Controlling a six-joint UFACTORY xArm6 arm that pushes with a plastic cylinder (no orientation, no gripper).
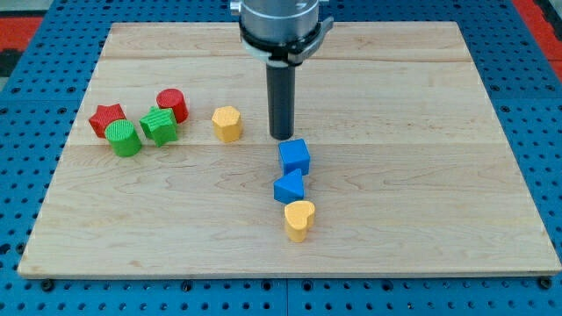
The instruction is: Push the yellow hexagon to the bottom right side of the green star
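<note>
— Where is my tip right now?

— My tip (282,137) rests on the counter (421,175), a pale wooden board. There is no claw on this arm, only the dark rod, so nothing to report as open or closed.

— And the yellow hexagon?

— The yellow hexagon (227,124) sits just to the view's left of my tip, near it but apart, at about the same height in the view.

— The green star?

— The green star (160,125) lies further to the view's left of my tip, beyond the hexagon. It is in a cluster: a green cylinder (125,138) just beside it on the left, a red cylinder (173,104) just above it, and a red star (106,118) at the far left.

— Anything below my tip?

— A blue cube (295,157) just below and slightly right of my tip, then a blue triangle (289,187) under it, then a yellow heart (299,219), running in a close column toward the view's bottom.
</note>
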